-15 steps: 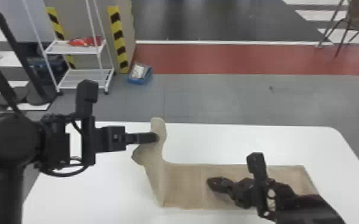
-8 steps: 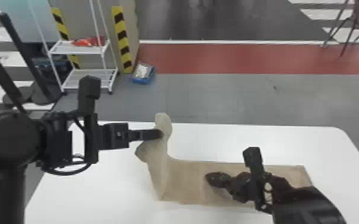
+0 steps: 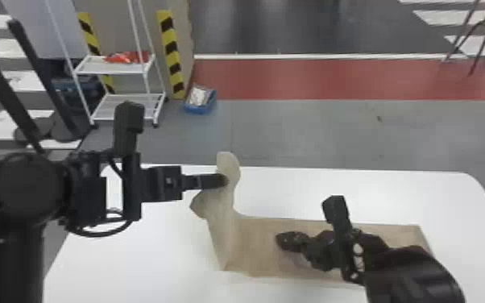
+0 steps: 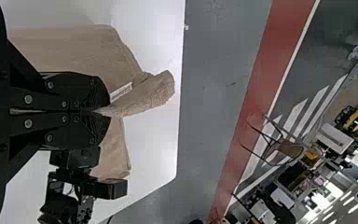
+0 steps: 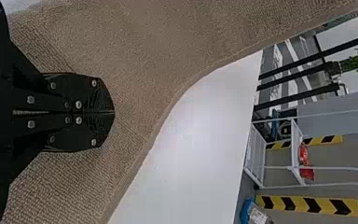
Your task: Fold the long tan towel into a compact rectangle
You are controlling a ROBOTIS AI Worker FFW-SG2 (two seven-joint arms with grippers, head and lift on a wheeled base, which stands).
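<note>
Edging along the long tan towel (image 3: 253, 243), the right tool (image 3: 281, 240) has moved nearer its raised left end. Its fingers (image 5: 86, 95) are pressed together, the tips over the towel's flat part; contact is unclear. The left tool (image 3: 224, 180) pinches that raised end, closed on the cloth. The towel lies on the worktop (image 3: 153, 266), long axis running left to right, its left end pointing upward.
</note>
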